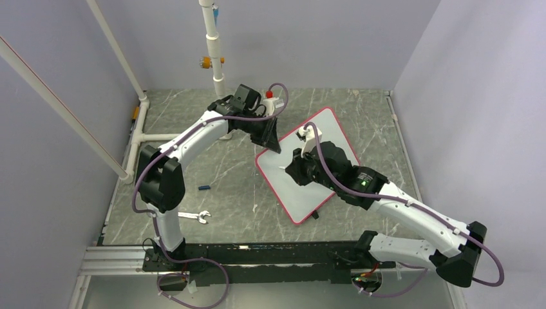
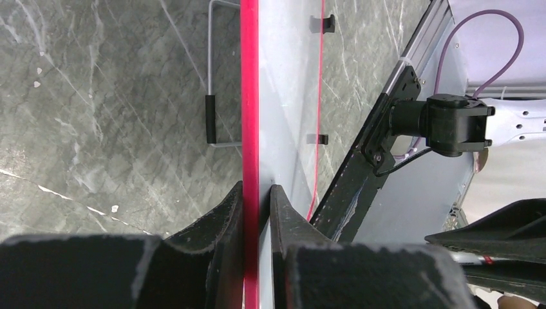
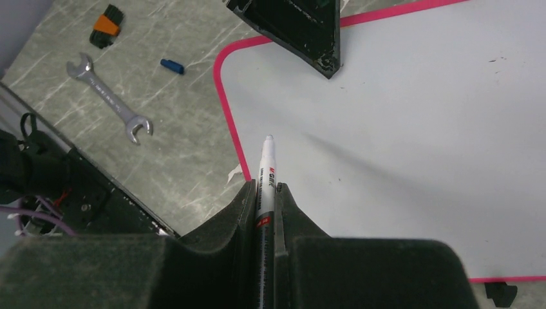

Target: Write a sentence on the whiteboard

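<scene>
The gray table [image 1: 244, 193] fills the middle of the top view, and the whiteboard [image 1: 293, 193] is held up over it right of the middle, turned at a slant, with its thin red rim all around. The part of its face that shows looks plain white. The left arm reaches in from the left side of the picture, and the left gripper [image 1: 275, 143] sits at the board's upper left edge. In the left wrist view the left gripper [image 2: 257, 190] is pinching the red rim, one finger on each side of it. The right arm comes up from the lower right, and the right gripper [image 1: 290, 168] is over the left half of the board. In the right wrist view the right gripper [image 3: 265, 187] is squeezed on a white marker [image 3: 266, 161], whose tip points out over the board close to the rim. A silver wrench [image 1: 194, 217] lies on the table at the lower left, well apart from the board. A small blue cap [image 1: 204, 187] lies just above the wrench
</scene>
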{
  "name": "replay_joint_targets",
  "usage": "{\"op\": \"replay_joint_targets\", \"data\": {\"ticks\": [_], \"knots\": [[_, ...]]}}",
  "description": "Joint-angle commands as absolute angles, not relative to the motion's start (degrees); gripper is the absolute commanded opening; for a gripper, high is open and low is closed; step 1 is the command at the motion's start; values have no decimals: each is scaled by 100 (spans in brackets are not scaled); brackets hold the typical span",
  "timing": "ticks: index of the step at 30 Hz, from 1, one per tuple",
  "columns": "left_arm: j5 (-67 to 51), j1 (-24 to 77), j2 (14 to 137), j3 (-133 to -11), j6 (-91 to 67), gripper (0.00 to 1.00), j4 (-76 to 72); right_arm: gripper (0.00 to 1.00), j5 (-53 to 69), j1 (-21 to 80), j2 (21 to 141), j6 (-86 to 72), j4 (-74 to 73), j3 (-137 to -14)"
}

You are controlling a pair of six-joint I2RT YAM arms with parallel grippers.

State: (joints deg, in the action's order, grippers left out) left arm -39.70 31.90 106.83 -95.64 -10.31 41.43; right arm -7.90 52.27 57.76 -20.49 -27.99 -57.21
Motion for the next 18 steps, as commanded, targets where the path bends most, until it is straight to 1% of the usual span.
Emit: {"op": "replay_joint_targets", "data": {"ticks": [1, 9, 14, 18], "knots": [[-3534, 3359, 10433, -9706, -957, 0, 3962, 0, -1554, 5420, 5841, -1981, -2334, -5906], [-3334, 3419, 10445, -9911, -1132, 0, 4137, 0, -1675, 5579, 6075, -1870, -2101, -5963], [-3130, 3418, 10395, -9833, -1008, 0, 4237, 0, -1662, 5616, 6073, -1855, -2023, -5909], [-3298, 3418, 10371, -9594, -1082, 0, 3869, 0, -1634, 5633, 6205, -1863, -2014, -5917]]}}
